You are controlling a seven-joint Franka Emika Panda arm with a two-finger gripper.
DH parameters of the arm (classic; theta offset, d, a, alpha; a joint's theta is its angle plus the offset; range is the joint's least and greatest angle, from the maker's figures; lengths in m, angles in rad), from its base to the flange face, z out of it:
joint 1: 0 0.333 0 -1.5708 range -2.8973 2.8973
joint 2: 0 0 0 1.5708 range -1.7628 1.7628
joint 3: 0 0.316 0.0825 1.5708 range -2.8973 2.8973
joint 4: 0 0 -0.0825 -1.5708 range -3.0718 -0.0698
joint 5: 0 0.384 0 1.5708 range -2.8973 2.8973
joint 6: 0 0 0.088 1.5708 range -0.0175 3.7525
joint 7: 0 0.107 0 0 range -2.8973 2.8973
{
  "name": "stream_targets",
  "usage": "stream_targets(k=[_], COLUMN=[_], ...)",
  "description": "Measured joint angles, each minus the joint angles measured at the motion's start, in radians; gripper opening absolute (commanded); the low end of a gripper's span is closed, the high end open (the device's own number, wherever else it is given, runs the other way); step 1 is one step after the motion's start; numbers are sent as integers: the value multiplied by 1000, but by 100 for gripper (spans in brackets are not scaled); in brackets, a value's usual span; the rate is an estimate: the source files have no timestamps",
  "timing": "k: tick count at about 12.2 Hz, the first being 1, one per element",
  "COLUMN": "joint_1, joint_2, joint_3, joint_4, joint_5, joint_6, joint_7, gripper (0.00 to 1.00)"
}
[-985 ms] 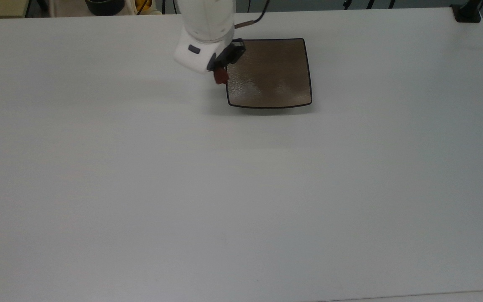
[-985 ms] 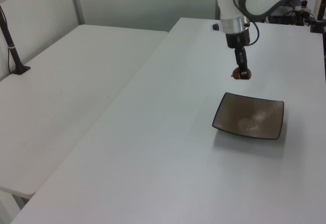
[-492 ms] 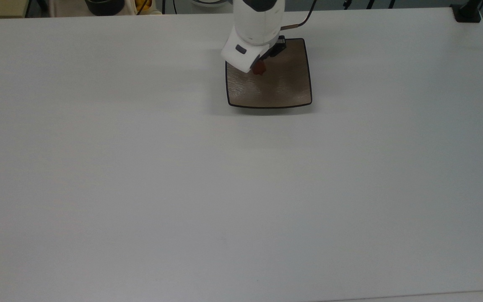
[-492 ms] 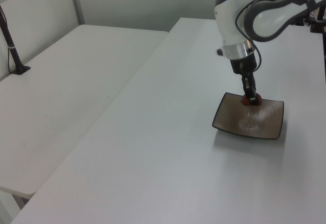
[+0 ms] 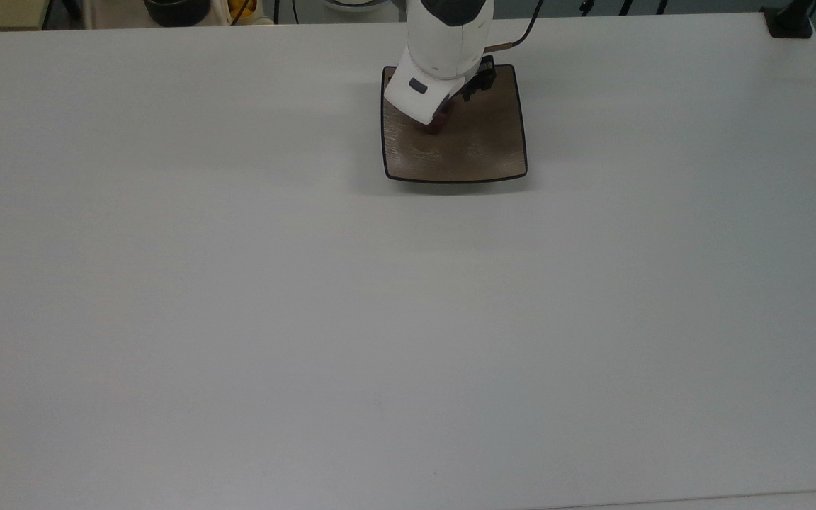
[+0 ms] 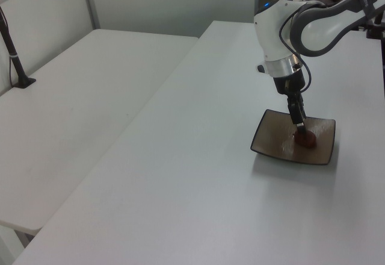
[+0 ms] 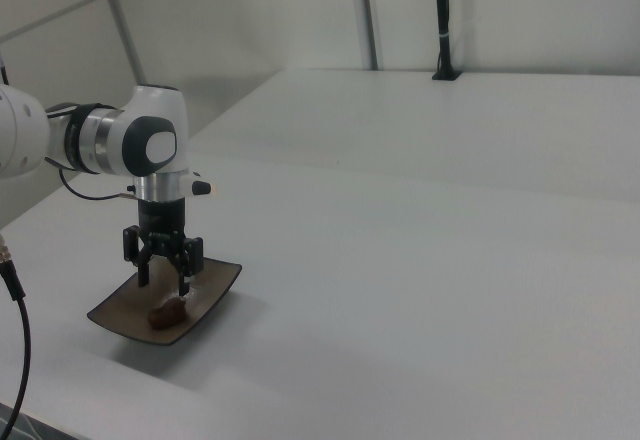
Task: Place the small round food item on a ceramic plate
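The small round food item (image 7: 166, 312), a dark reddish-brown lump, lies on the square brown ceramic plate (image 7: 118, 316). My gripper (image 7: 163, 282) hangs just above it, open, with a finger on each side and nothing between them. In the left view the gripper (image 6: 299, 126) points down at the food item (image 6: 305, 139) near the middle of the plate (image 6: 272, 135). In the top view the white hand covers much of the plate's (image 5: 486, 142) far left part, and the food item (image 5: 434, 127) peeks out beneath it.
The plate sits near the far edge of a wide white table (image 5: 408, 319). A black clamp base (image 5: 790, 21) stands at the top view's far right corner. A second white table (image 6: 78, 84) with a black pole (image 6: 15, 60) lies beside it.
The arm carried the food item from beside the plate's left edge to over the plate and lowered it. The fingers have opened, and the item now rests on the plate.
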Motion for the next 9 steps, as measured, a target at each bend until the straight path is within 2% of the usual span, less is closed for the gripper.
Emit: stream_targets(k=[4,9], joint_1=[-19,-65], joint_2=[-17,-103], joint_3=[-2,-11], joint_4=[15,87], joint_5=[0,-27], joint_6=[10,18], joint_7=[3,19], gripper=[100,100])
